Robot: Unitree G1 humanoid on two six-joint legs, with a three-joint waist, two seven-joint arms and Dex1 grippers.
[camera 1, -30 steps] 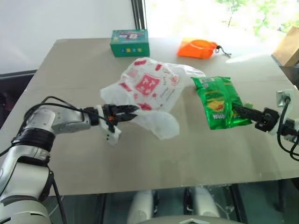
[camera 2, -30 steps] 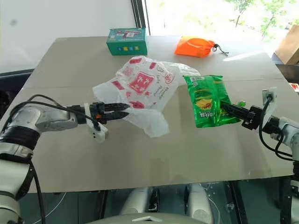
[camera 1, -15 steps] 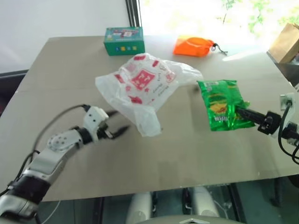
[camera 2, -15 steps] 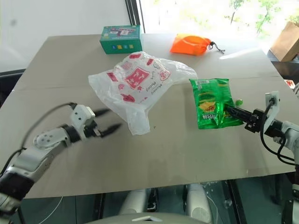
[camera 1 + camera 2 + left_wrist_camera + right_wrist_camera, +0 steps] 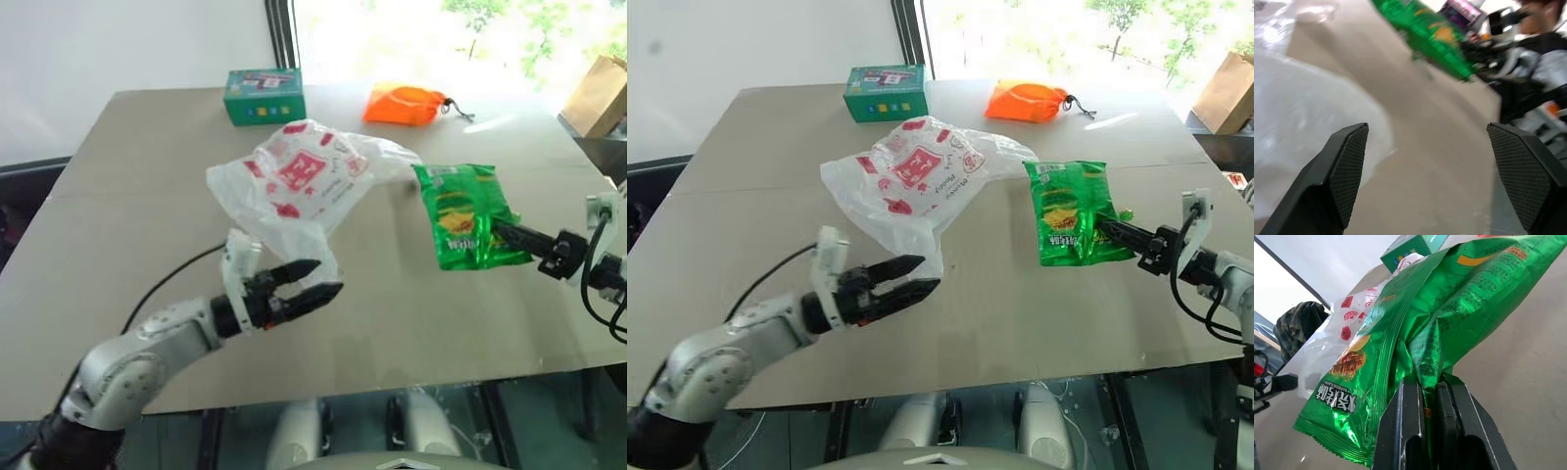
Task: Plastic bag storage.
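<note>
The left gripper (image 5: 312, 279) hangs wide apart and empty toward the desk's (image 5: 137, 196) front edge, just short of the plastic bag (image 5: 294, 186). That bag lies crumpled mid-desk, nearer the far edge. It looks light, limp and slippery (likely to slide), so a bunched fold at its near tail seems the best hold. Toward the right edge, the right gripper (image 5: 1106, 228) pinches the green snack packet (image 5: 1070, 225).

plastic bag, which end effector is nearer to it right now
Left. The left end effector, open, hangs at the near tip of the plastic bag. The right end effector is off to the bag's right, shut on the green snack packet.
</note>
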